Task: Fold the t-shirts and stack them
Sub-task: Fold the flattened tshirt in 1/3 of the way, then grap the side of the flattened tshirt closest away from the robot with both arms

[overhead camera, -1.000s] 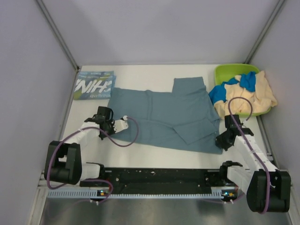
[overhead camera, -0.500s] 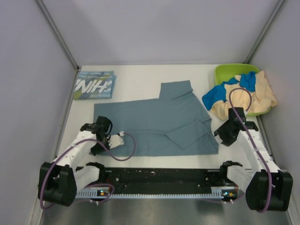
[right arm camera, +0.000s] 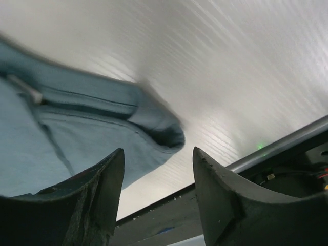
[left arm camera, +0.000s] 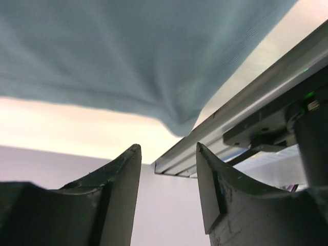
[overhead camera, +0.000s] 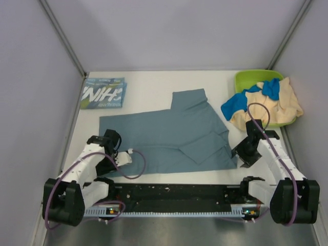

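Note:
A slate-blue t-shirt lies spread flat in the middle of the table, one sleeve folded over its right side. My left gripper is open just off its near-left corner, with nothing between the jaws. My right gripper is open beside the near-right corner, also holding nothing. A folded teal t-shirt with white letters lies at the back left. A bright blue t-shirt and a cream one spill out of the tub.
The lime-green tub stands at the back right, against the right wall. The black and metal rail with the arm bases runs along the near edge. Grey walls close in both sides and the back.
The left gripper dragged the left side of the slate-blue shirt toward the near edge and to the left, then both grippers opened and let go of its near corners. It now lies flat.

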Controlling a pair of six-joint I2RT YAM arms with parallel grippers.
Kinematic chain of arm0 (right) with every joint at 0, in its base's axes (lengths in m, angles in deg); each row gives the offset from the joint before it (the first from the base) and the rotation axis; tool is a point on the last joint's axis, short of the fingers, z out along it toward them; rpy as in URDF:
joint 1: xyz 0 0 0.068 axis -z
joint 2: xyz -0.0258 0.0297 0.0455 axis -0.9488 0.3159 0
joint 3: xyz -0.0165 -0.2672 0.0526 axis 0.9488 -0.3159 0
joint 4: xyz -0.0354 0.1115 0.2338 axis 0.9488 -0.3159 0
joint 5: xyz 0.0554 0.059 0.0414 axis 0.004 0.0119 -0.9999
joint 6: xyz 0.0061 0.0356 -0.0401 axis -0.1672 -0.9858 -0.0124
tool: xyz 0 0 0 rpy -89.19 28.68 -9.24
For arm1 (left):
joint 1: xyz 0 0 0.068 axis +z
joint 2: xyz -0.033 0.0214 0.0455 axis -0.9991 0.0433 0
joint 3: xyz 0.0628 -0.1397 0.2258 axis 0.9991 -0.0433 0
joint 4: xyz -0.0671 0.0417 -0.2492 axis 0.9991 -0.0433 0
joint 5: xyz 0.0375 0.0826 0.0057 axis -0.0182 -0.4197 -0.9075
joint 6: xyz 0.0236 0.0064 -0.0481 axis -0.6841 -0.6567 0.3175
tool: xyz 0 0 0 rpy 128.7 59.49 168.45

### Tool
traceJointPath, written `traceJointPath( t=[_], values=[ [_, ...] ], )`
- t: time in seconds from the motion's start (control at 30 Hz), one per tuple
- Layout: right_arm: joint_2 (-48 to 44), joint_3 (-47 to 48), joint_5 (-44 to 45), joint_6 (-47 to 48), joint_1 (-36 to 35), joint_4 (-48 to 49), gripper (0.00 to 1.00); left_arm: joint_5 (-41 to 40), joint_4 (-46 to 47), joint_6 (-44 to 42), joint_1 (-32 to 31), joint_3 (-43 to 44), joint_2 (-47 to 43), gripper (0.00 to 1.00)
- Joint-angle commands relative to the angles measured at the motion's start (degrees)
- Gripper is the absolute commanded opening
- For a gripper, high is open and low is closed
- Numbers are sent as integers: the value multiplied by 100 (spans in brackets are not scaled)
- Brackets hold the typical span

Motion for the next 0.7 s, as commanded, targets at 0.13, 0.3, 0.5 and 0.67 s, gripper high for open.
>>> traceJointPath(
  t=[0.13,0.3,0.5,0.67],
  values=[
    [611,3131,879,2903,-1365,1480,57,1267,1022,604,1800,3317,931,65],
    [2717,5196,-526,3927,-1455,1878,61,3027,918,2310,2463,5070,2505,58],
    [5487,7911,-756,4499,-1455,1729,61,2502,1980,3208,2532,5239,3587,57],
    [7920,10214,-511,4272,-1455,1484,61,3037,2122,3534,2866,5677,4326,59]
  ],
)
